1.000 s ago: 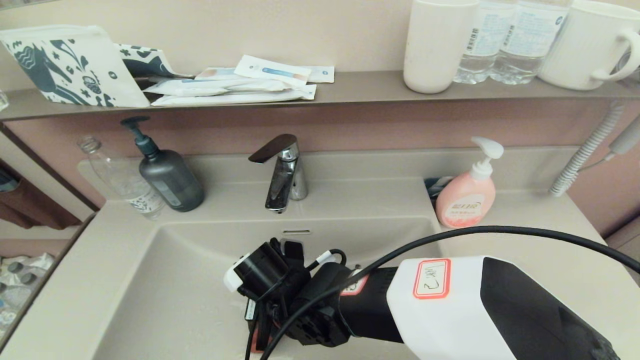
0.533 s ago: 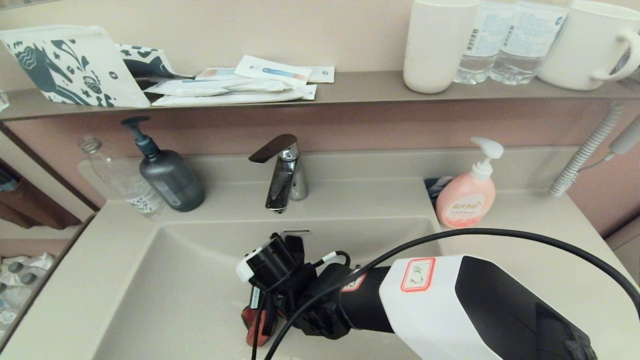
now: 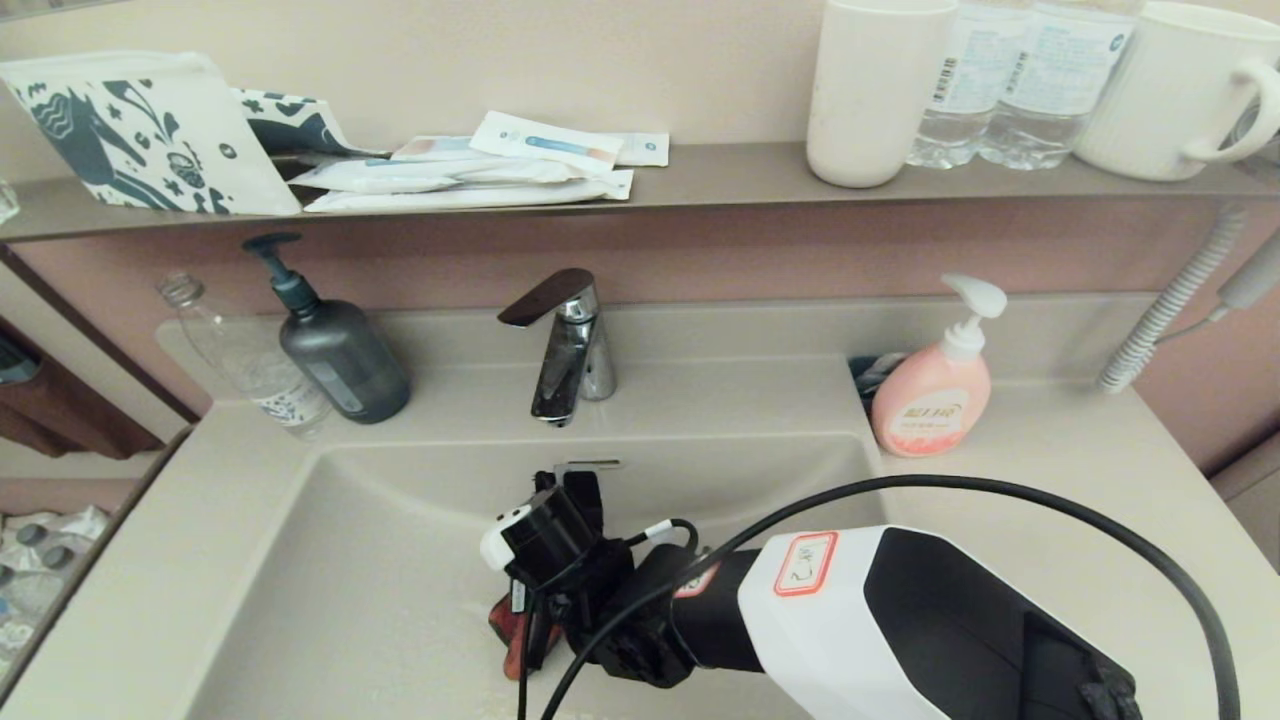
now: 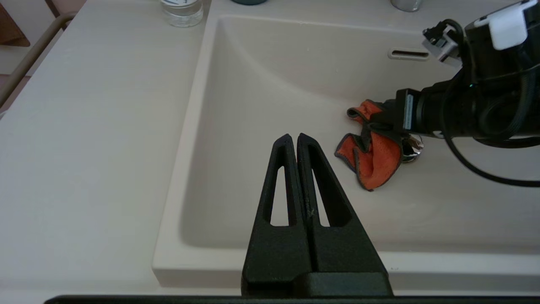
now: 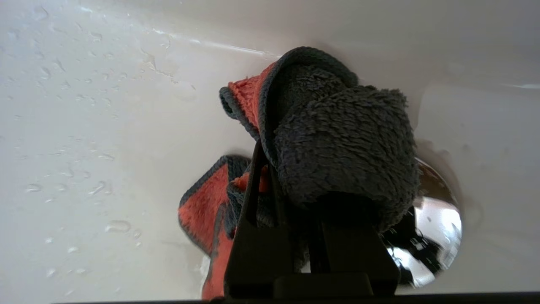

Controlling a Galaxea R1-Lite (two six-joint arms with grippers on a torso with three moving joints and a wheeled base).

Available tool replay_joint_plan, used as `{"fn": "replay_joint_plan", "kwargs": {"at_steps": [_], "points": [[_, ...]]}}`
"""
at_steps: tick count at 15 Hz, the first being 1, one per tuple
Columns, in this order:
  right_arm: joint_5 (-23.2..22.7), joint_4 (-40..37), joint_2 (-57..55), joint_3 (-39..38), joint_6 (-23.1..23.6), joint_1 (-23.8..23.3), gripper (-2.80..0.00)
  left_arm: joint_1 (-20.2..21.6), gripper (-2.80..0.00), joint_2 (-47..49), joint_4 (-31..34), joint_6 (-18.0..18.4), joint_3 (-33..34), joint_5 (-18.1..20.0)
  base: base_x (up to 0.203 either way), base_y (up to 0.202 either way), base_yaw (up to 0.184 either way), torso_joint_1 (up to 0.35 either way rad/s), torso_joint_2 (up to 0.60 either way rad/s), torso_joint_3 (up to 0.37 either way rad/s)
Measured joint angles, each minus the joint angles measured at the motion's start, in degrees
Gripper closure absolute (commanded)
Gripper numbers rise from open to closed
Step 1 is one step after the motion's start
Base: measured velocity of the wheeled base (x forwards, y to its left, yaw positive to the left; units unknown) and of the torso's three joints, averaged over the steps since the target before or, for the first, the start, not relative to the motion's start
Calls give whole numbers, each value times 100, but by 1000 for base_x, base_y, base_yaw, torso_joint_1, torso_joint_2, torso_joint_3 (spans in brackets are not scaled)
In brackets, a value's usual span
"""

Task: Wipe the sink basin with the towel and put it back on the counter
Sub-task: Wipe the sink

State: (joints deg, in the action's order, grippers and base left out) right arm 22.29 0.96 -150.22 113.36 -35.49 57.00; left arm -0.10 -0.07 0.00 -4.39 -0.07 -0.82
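One right tool [image 5: 295, 202] grips the towel [image 5: 337, 139] in the sink basin [image 3: 350, 560]; left tool [image 4: 297, 147] clenched.

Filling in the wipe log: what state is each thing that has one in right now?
Towel: bunched, coral and charcoal faces showing, down in the basin.
Right tool: shut on the towel, beside the drain plug.
Left tool: shut, empty, above the basin's near edge.
Sink basin: beaded with water droplets.
Drain plug: partly covered by the towel.

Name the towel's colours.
Towel: charcoal on one face, coral red on the other; the right wrist view shows it best.
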Motion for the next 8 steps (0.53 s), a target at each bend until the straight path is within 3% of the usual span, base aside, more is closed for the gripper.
{"fn": "replay_joint_plan", "kwargs": {"at_steps": [8], "points": [[464, 329, -224, 0, 377, -11, 0, 0, 0, 0, 0, 1, 5, 2, 0, 0, 0, 0, 0, 0]]}}
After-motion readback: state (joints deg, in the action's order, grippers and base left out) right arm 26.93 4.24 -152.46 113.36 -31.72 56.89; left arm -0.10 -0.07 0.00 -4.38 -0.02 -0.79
